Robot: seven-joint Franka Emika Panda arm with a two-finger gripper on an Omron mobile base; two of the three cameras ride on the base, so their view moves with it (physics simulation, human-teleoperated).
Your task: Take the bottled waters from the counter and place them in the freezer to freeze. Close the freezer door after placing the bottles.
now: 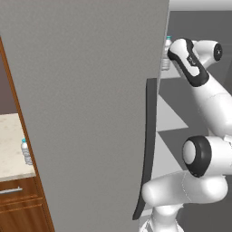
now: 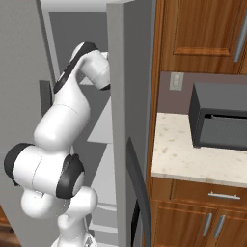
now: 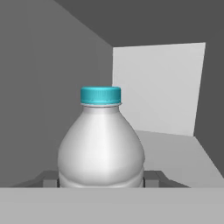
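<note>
One bottled water [image 3: 101,144], clear with a teal cap, stands upright between my fingertips [image 3: 153,177], and my gripper [image 3: 101,180] is shut on its lower body. It sits inside the freezer [image 3: 157,92], above a pale shelf [image 3: 175,153]. From the left base the same bottle [image 1: 166,53] peeks past the edge of the closed left door [image 1: 90,113], right next to my hand [image 1: 186,56]. A second bottled water [image 1: 26,152] stands on the beige counter [image 1: 11,136] at the far left.
The closed grey door with its long dark handle [image 1: 147,145] stands close on my arm's left. The open freezer door [image 2: 130,87] is on its right. A dark microwave [image 2: 219,120] sits on the counter [image 2: 183,154] over wooden cabinets [image 2: 202,222].
</note>
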